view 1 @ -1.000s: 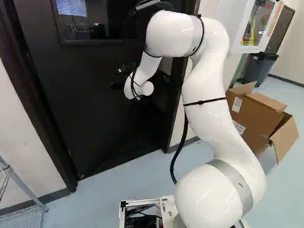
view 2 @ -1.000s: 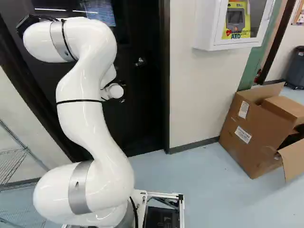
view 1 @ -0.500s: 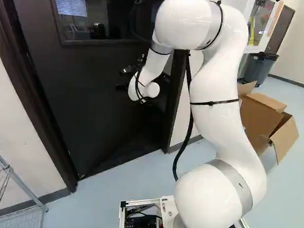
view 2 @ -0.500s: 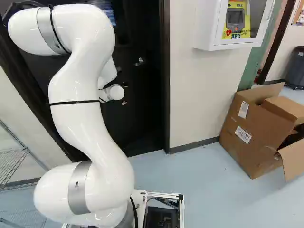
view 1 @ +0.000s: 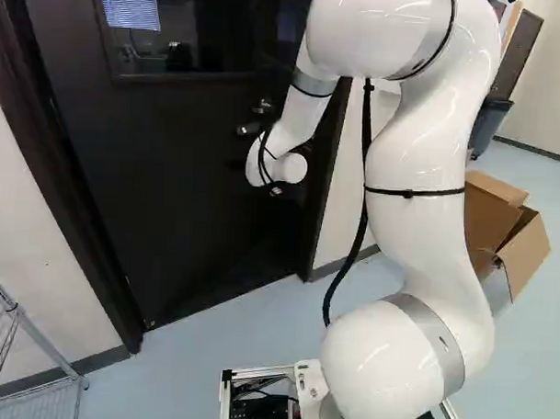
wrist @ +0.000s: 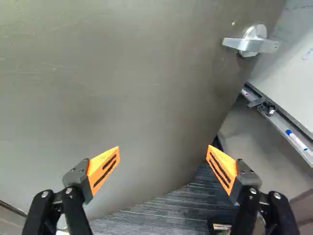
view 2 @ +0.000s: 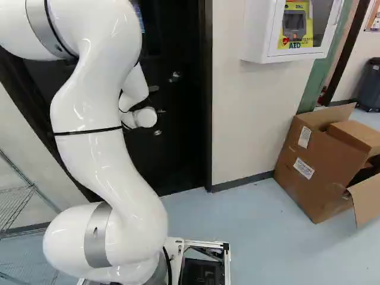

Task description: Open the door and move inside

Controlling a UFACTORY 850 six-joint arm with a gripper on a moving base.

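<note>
Since a white board [wrist: 298, 63] shows past the big, flat, dark door [view 1: 138, 195], I think it's partly open. The black gripper with orange pads [wrist: 164, 147] faces the door, fingers wide apart. The shiny white arm [view 1: 417, 223] stands before the door; going in is ahead.

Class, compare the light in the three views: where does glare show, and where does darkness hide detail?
Left base view: highlights gleam on the white arm, while the door is nearly black, hiding detail; right base view: glossy streaks on the arm, door similarly dark; wrist view: door looks grey with a soft sheen, handle catching light.
</note>
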